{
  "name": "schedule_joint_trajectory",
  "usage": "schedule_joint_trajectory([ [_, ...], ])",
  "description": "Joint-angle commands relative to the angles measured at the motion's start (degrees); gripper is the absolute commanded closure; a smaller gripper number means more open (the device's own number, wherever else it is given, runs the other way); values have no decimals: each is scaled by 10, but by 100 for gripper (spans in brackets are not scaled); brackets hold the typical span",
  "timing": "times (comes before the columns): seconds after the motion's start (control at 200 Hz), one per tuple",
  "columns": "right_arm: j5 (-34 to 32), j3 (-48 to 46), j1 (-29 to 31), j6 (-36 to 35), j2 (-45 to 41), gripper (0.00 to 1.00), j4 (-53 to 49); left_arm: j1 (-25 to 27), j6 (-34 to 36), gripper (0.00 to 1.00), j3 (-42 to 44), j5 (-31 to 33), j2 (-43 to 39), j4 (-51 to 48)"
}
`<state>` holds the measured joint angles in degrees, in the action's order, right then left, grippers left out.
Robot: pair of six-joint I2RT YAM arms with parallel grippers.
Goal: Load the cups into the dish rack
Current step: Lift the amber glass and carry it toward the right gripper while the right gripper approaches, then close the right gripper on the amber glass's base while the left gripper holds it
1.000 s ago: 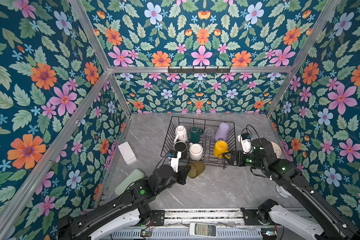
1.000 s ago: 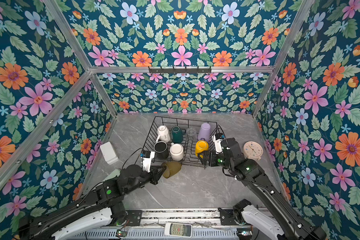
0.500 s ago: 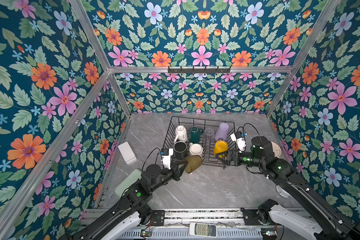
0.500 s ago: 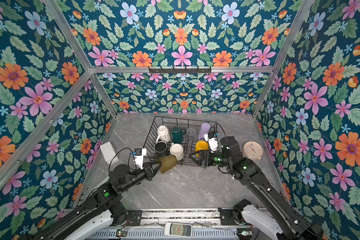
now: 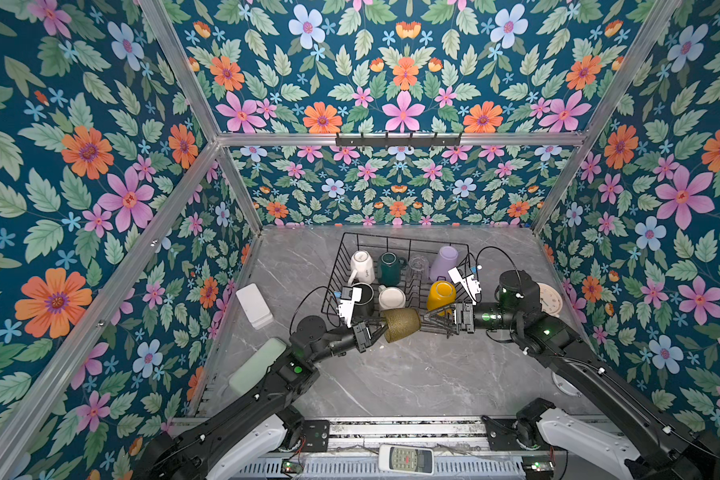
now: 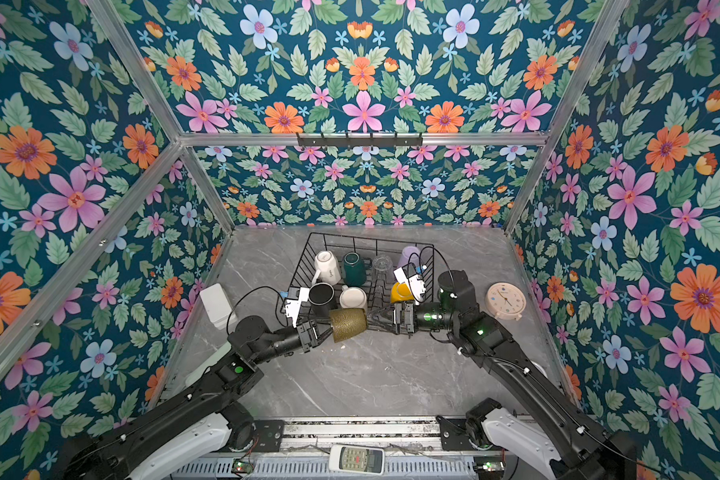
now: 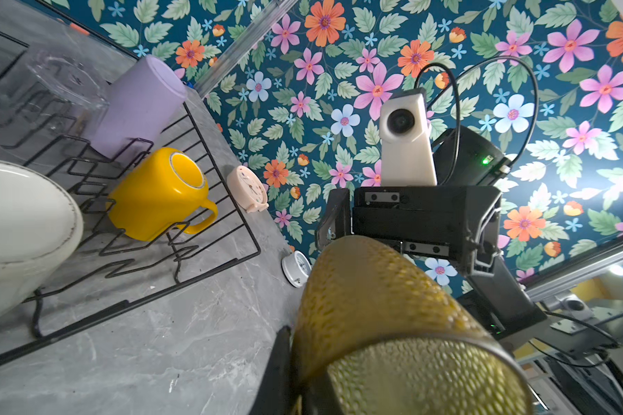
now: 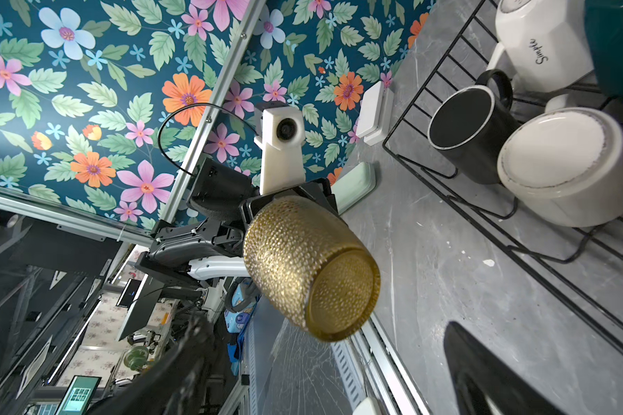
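My left gripper [image 5: 381, 328] [image 7: 299, 373] is shut on the rim of the amber-olive tumbler [image 5: 402, 325] [image 6: 348, 325] [image 8: 303, 266]. It holds the tumbler on its side above the table, just in front of the dish rack [image 5: 362, 237] [image 6: 333, 236]. My right gripper [image 5: 427, 324] [image 6: 371, 320] [image 8: 324, 325] faces the tumbler's base, open, fingertips close to it; contact cannot be told. In the rack stand a white mug [image 5: 362, 262], green mug [image 5: 389, 266], clear glass [image 5: 417, 266], lilac tumbler [image 5: 445, 257], black mug [image 5: 362, 295], cream mug [image 5: 391, 298] and yellow mug [image 5: 441, 294].
A white box [image 5: 253, 305] and a pale green box [image 5: 258, 365] lie by the left wall. A round clock [image 5: 551, 298] lies flat near the right wall. A remote control [image 5: 406, 459] rests on the front rail. A black hook rail [image 5: 398, 139] hangs on the back wall.
My left gripper lifted the amber-olive tumbler a little higher and carried it right, to the rack's front edge. My right gripper swung up from beside the yellow mug to the tumbler's base.
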<state>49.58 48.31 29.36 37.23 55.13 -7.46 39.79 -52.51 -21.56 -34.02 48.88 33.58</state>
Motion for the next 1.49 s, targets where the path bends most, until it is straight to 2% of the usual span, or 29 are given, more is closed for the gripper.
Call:
schedule_joint_trajectory([
  [0.0, 23, -1, 4, 10, 2, 2, 37, -3, -25, 100, 1, -40, 19, 88],
  [0.22, 15, 5, 29, 8, 27, 3, 39, -6, -41, 100, -1, -59, 47, 136],
  [0.625, 16, 26, 72, 26, 86, 4, 91, -7, -48, 100, -5, -73, 57, 144],
  [0.875, 19, 30, 83, 29, 100, 8, 97, -7, -49, 100, -4, -74, 57, 145],
  [1.23, 25, 27, 84, 32, 108, 20, 96, -7, -54, 100, -5, -77, 62, 152],
  [1.49, 23, 26, 85, 32, 109, 43, 90, -8, -56, 100, -4, -76, 62, 151],
])
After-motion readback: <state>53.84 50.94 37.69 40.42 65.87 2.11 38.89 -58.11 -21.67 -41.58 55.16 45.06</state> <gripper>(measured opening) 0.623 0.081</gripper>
